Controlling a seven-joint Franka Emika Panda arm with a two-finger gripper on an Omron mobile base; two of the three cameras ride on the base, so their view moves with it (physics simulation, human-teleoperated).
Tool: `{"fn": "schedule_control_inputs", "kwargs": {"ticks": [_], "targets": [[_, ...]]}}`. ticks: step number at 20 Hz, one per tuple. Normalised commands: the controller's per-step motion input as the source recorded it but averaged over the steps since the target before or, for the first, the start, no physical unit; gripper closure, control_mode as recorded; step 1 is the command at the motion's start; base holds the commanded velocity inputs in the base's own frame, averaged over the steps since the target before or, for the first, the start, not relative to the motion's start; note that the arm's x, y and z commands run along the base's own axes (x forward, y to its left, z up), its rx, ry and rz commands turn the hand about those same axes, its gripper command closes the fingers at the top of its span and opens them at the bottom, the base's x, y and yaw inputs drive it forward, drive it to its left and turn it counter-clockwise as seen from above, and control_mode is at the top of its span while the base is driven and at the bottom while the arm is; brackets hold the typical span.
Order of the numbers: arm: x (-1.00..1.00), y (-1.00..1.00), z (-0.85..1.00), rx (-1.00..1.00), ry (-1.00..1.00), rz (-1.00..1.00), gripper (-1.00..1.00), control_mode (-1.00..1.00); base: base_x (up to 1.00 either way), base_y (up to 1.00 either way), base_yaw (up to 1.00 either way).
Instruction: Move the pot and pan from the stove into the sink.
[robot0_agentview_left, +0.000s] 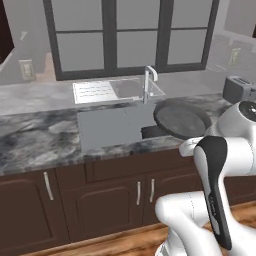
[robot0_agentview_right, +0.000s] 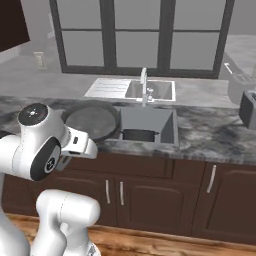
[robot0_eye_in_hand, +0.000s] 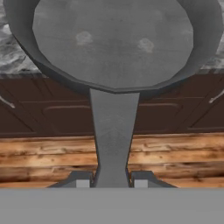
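End effector (robot0_eye_in_hand: 112, 179) pinches the pan (robot0_eye_in_hand: 114, 41) by its handle. Pan hangs over the counter's (robot0_agentview_left: 35, 137) front edge, beside the sink (robot0_agentview_left: 107, 129). The pot (robot0_agentview_right: 138, 134) sits in the sink.

pan (robot0_eye_in_hand: 113, 41) matt grey metal, faintly mottled; counter (robot0_agentview_left: 35, 140) veined grey marble, slight sheen; cabinets (robot0_agentview_right: 150, 195) dark wood; floor (robot0_eye_in_hand: 43, 157) glossy wood planks; faucet (robot0_agentview_left: 148, 80) shiny chrome.

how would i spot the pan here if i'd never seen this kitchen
Find the grey rectangular sink set in the marbled counter below the window. The shallow round grey pan hangs over its edge, its long flat handle clamped in the gripper. Unlike the deep dark pot down in the basin, it is wide and flat.
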Motion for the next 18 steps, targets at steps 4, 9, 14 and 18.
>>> {"fn": "schedule_control_inputs", "kwargs": {"ticks": [4,9,14,18], "targets": [[0.00,0.00,0.00,0.00,0.00,0.00,1.00,1.00,0.12,-0.54,-0.03],[0.00,0.00,0.00,0.00,0.00,0.00,1.00,1.00,0.07,-0.54,0.00],[0.00,0.00,0.00,0.00,0.00,0.00,1.00,1.00,0.00,-0.33,0.01],[0.00,0.00,0.00,0.00,0.00,0.00,1.00,1.00,0.12,0.00,0.00]]}}
